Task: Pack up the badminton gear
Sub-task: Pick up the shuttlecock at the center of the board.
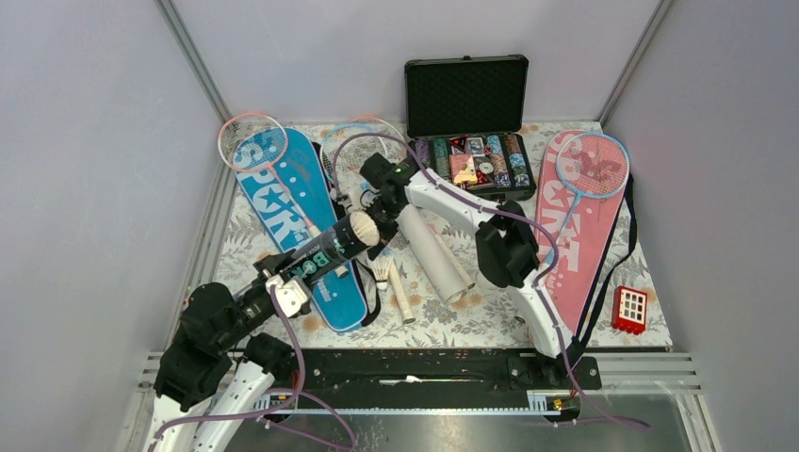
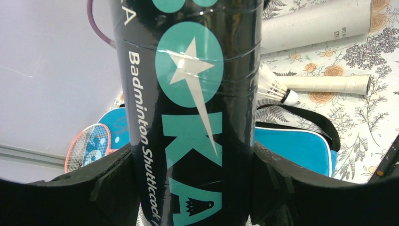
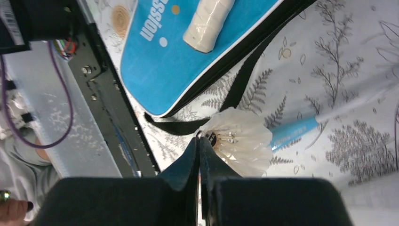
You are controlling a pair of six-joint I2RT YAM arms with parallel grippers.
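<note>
Jaws of the left gripper [image 2: 193, 176] spread around the dark tube [image 2: 188, 70], gripping both its sides, tube raised at a slant over the blue cover [image 2: 296, 146], right gripper [image 3: 199, 143] with jaws pressed tight together, tips against a white shuttlecock [image 3: 242, 146] beside the cover's black strap [image 3: 244, 80]

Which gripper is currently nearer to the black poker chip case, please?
The right gripper: it hovers just left of the poker chip case, pinching a shuttlecock. The left gripper sits farther off, toward the near edge, clamping the dark tube.
</note>
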